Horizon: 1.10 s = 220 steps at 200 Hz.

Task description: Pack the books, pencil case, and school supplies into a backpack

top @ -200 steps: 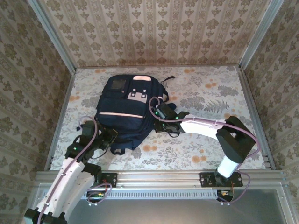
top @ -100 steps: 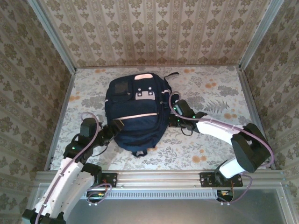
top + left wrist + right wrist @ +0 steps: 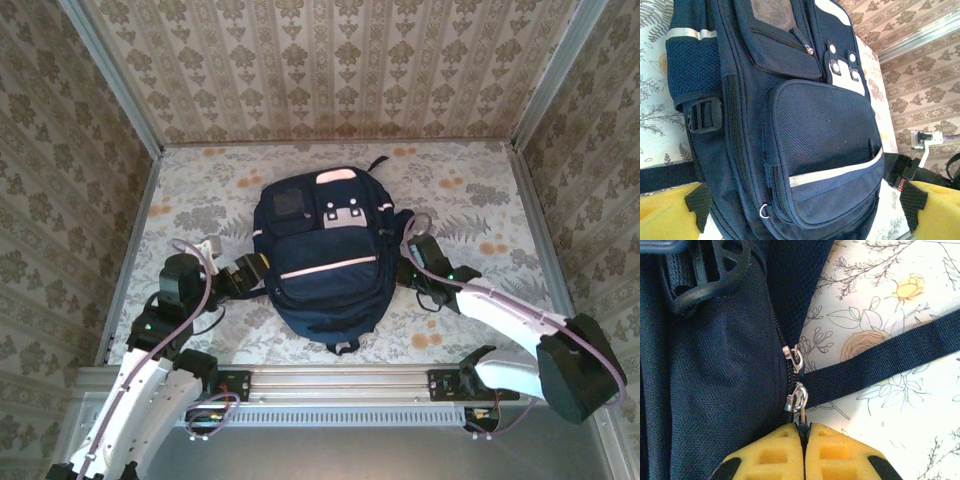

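Zip pull [image 3: 796,400] lay half hidden, pinched by right gripper [image 3: 803,432]; left gripper [image 3: 249,277] gaped at backpack's [image 3: 325,265] edge, its fingers [image 3: 665,215] cut off

Your backpack [image 3: 325,270] has slid toward 3 o'clock and straightened, its top now at 12 o'clock rather than 1. Your left gripper [image 3: 255,272] has let go of the bag's lower corner and spread its jaws wide at the 9 o'clock flank. Your right gripper [image 3: 803,432], pinched on the zipper pull [image 3: 801,412], has swung toward 3 o'clock with the bag.
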### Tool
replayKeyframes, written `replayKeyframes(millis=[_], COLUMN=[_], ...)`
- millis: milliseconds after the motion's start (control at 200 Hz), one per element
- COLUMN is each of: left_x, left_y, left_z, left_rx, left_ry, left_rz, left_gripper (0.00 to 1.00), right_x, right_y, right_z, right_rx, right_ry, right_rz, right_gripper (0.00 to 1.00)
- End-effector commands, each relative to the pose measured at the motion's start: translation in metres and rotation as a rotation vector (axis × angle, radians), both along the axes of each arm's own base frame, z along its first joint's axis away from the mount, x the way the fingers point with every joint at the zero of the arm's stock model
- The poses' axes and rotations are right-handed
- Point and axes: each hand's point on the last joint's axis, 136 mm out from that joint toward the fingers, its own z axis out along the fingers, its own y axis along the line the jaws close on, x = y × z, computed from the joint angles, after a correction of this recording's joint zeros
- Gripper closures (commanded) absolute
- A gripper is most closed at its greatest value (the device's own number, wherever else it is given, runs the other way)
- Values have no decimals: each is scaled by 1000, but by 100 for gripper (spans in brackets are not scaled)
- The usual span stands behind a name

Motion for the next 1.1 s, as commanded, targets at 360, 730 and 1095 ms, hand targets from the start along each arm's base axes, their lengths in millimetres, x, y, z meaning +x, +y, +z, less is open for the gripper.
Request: replayKeyframes(millis=[360,730,1095], left_x=[11,66,132], left_y=[-1,66,90], left_z=[40,82,7], left_rx=[178,613,765], left_ry=[-169,-434,-628], left_rz=[-101,205,300], left_gripper=[0,0,0], right_x=[-6,22,65], right_y=[-19,-48,-33], right_z=[25,186,151], right_rx=[-62,-83,-503], right_ry=[-103,-628,-845], right_rz=[-51,-172,124], right_gripper=[3,0,0])
